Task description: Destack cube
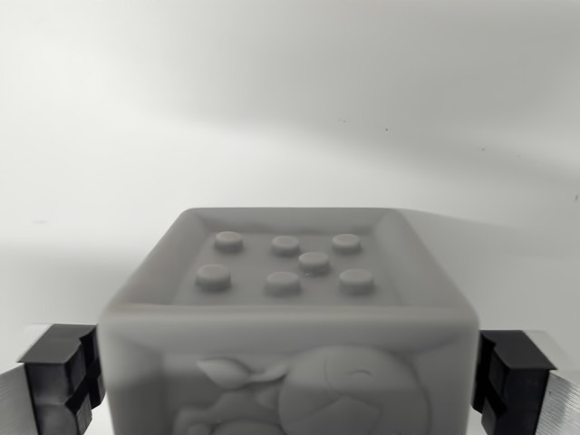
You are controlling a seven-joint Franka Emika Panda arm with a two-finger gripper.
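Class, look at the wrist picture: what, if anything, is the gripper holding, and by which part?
The gripper flanks the grey plastic cube with seven raised dots on top, its black pads at the cube's two opposite side faces. Whether they press it cannot be told.

Grey cube (286, 308), seven raised dots, fruit relief; black jaws, white surface (290, 109).

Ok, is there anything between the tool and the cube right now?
Nothing visible. The cube sits directly between the tool's two black pads, one at each side face, with no other object in the gaps. Whether the pads already touch it cannot be told.
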